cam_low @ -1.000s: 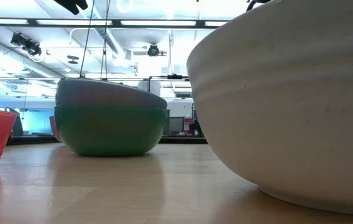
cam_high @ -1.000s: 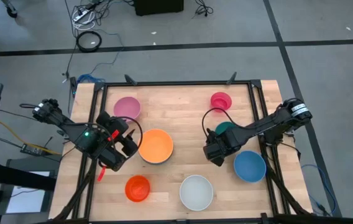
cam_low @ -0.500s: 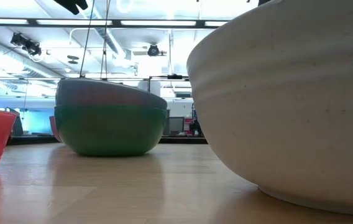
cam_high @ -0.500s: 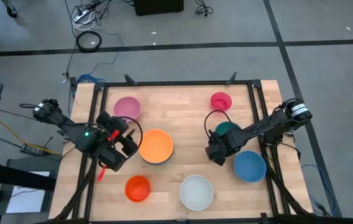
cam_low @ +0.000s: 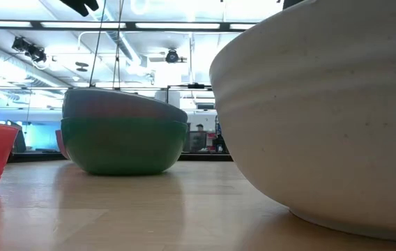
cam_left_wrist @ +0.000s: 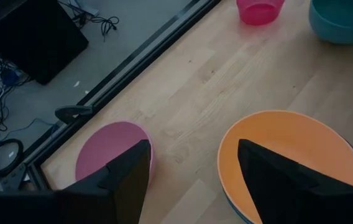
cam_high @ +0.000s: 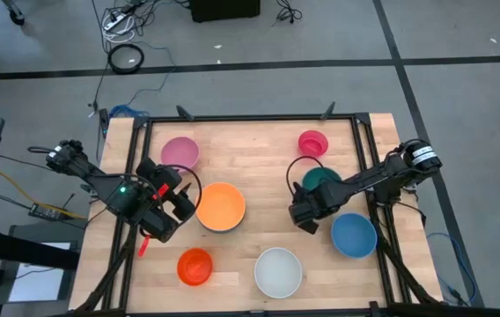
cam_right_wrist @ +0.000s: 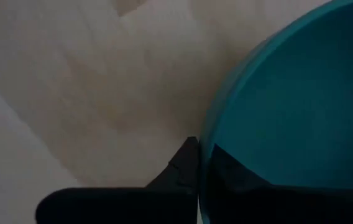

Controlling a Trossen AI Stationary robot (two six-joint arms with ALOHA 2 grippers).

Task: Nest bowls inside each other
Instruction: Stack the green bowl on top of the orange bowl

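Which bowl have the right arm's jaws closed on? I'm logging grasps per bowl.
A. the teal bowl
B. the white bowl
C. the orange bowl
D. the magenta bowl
A: the right wrist view shows the right gripper with its jaws pinched shut on the rim of the teal bowl, one inside and one outside.

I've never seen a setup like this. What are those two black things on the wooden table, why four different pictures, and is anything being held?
They are two robot arms, each ending in a two-finger gripper. One camera looks straight down, one sits at table height, and one rides on each wrist. On the table lie plastic bowls: pink, orange, magenta, teal, blue, white and red-orange. The right gripper has shut on the teal bowl's rim, one finger inside and one outside. The left gripper is open above the table, between the pink and orange bowls, holding nothing.
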